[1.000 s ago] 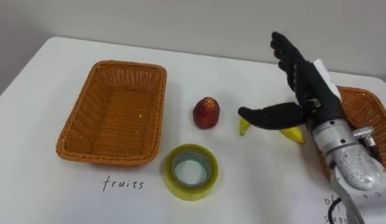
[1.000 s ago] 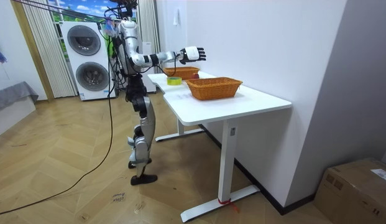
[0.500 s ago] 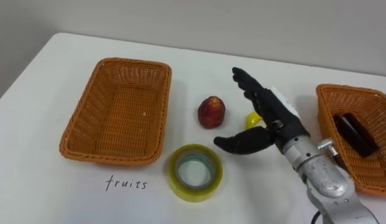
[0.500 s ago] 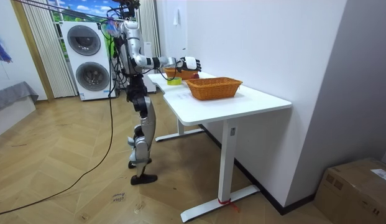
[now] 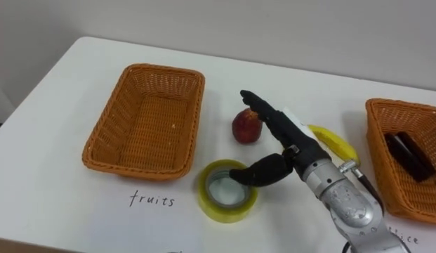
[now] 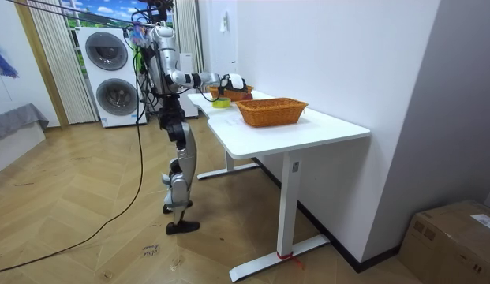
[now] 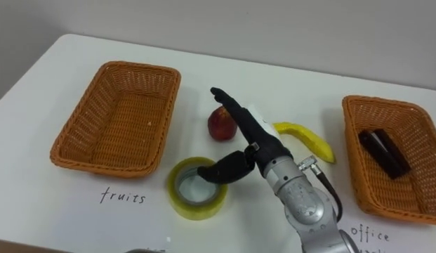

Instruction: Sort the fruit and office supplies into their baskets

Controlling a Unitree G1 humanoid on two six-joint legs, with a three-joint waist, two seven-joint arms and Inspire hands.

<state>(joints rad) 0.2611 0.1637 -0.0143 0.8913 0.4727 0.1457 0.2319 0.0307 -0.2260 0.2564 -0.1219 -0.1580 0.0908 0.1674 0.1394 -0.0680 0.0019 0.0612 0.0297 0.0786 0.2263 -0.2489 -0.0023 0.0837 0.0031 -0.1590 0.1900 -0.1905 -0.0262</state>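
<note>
**Sorting task at an early stage: one item placed, three left on the surface**

White surface (image 5: 56, 183) with a wicker basket at each end. The left basket (image 5: 163, 68) is empty. The right basket (image 5: 400, 103) holds one dark oblong object (image 5: 411, 156).

Three items lie loose between the baskets:
- a red round fruit (image 5: 246, 126), far of centre;
- a banana (image 5: 333, 143) to its right;
- a yellow-green tape roll (image 5: 228, 213), near the front edge.

The right robot hand (image 5: 291, 144) reaches in from the near right. Its fingers are spread straight above the red fruit and its thumb is bent down over the tape roll's far rim. It holds nothing, and contact with either item cannot be confirmed.

By this layout, both fruits and the tape roll are judged still to be sorted.

Handwriting on the surface reads "fruits" (image 5: 152, 200) before the left basket and "office" (image 7: 371, 231) before the right. No other print is legible.
</note>
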